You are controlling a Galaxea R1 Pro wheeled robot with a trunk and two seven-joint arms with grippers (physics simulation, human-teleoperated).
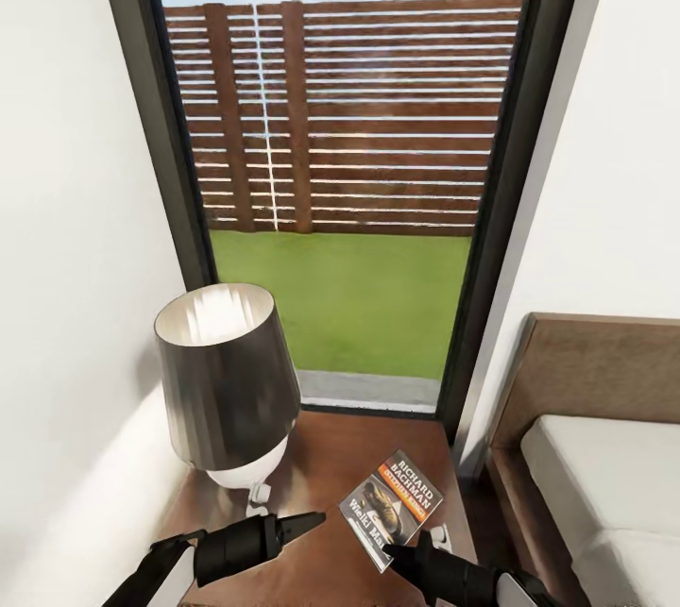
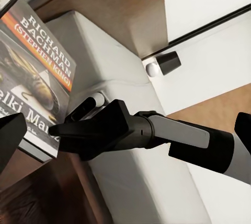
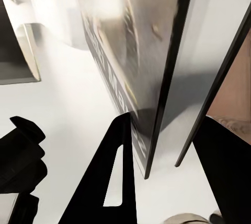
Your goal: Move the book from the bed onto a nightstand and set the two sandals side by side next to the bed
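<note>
Book (image 1: 392, 505) in right tool (image 1: 408, 552) over nightstand (image 1: 321, 465)

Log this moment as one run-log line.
phase: placing book | right gripper: shut on book, held tilted over nightstand | left gripper: cannot tell, over nightstand near lamp | bed: at right

The dark brown nightstand (image 1: 321, 465) with its glossy top stands between the white wall and the bed (image 1: 604, 484), under the tall window, and carries a lamp (image 1: 227, 390) with a dark shade and white base.
</note>
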